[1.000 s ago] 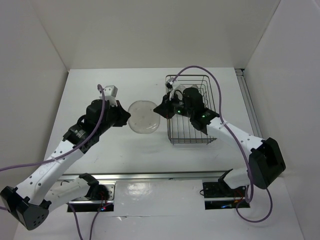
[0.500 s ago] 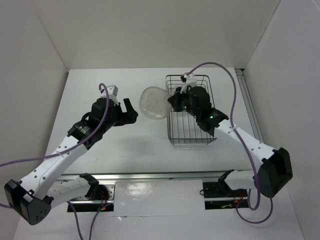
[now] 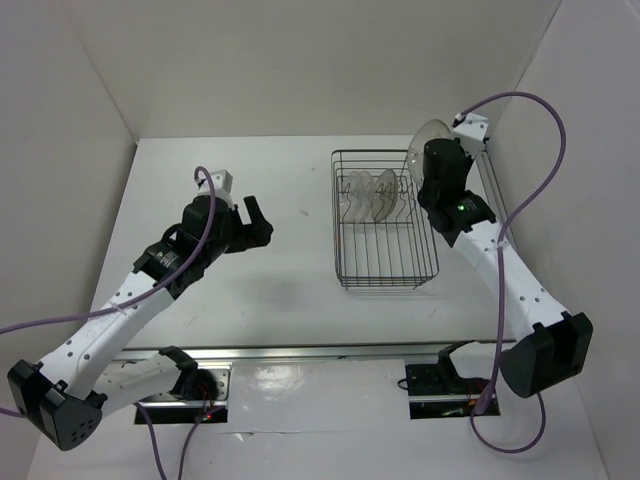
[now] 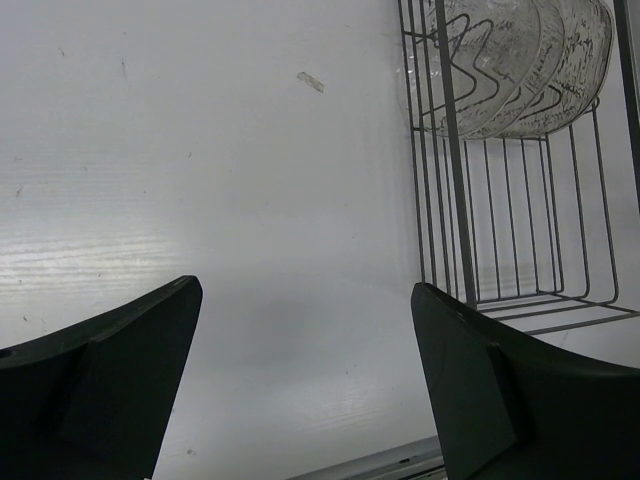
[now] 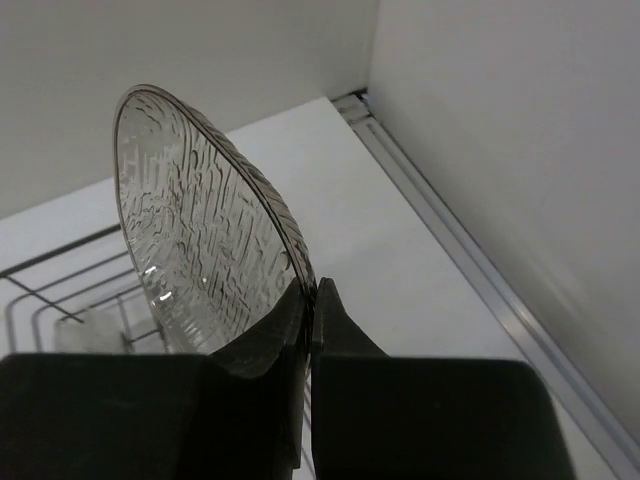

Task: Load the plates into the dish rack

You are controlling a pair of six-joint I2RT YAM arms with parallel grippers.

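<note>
My right gripper (image 3: 432,150) (image 5: 312,292) is shut on the rim of a clear, textured plate (image 3: 427,138) (image 5: 196,238). It holds the plate on edge in the air over the far right corner of the dish rack (image 3: 385,268) (image 4: 470,230). Other clear plates (image 3: 368,194) (image 4: 515,60) stand on edge between the prongs at the rack's far end. My left gripper (image 3: 259,222) (image 4: 305,292) is open and holds nothing. It hovers over bare table left of the rack.
The white table (image 3: 260,290) is closed in by white walls at the back and both sides. A metal rail (image 3: 497,215) (image 5: 470,270) runs along the table's right edge, close beside the rack.
A second ago both grippers held the plate between the arms. The left one let go and opened. The right one carried the plate up and right, over the rack's far right corner.
</note>
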